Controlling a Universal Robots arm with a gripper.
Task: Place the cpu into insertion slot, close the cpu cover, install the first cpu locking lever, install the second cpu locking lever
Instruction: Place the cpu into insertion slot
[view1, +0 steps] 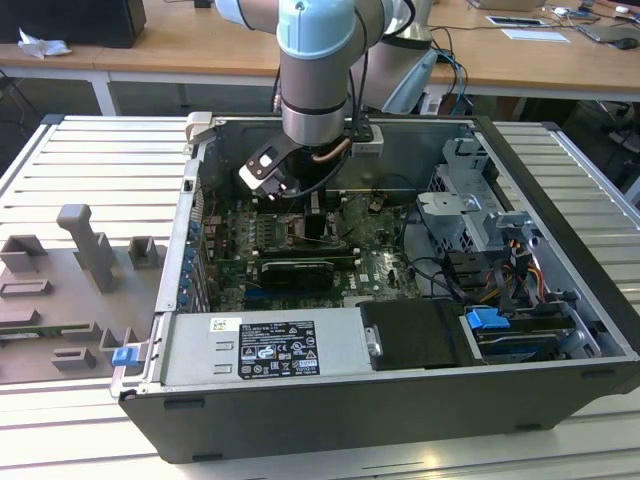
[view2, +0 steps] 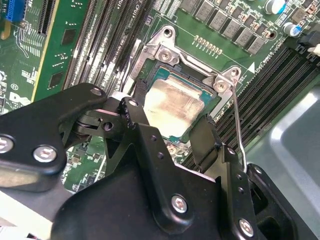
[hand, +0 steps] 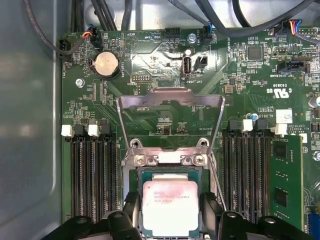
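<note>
Straddling the cpu (hand: 170, 206), gripper (view2: 169, 127) has fingers (hand: 131, 211) spread either side of it, prob. to keep it square; can't tell if they touch. The cpu lies flat inside the insertion slot (hand: 170, 173). Beyond the slot, cpu cover (hand: 170, 97) stands swung up, giving access.

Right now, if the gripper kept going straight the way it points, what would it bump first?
Probably the cpu, lying directly beneath the gripper in the second wrist view; how close they are is unclear.
</note>
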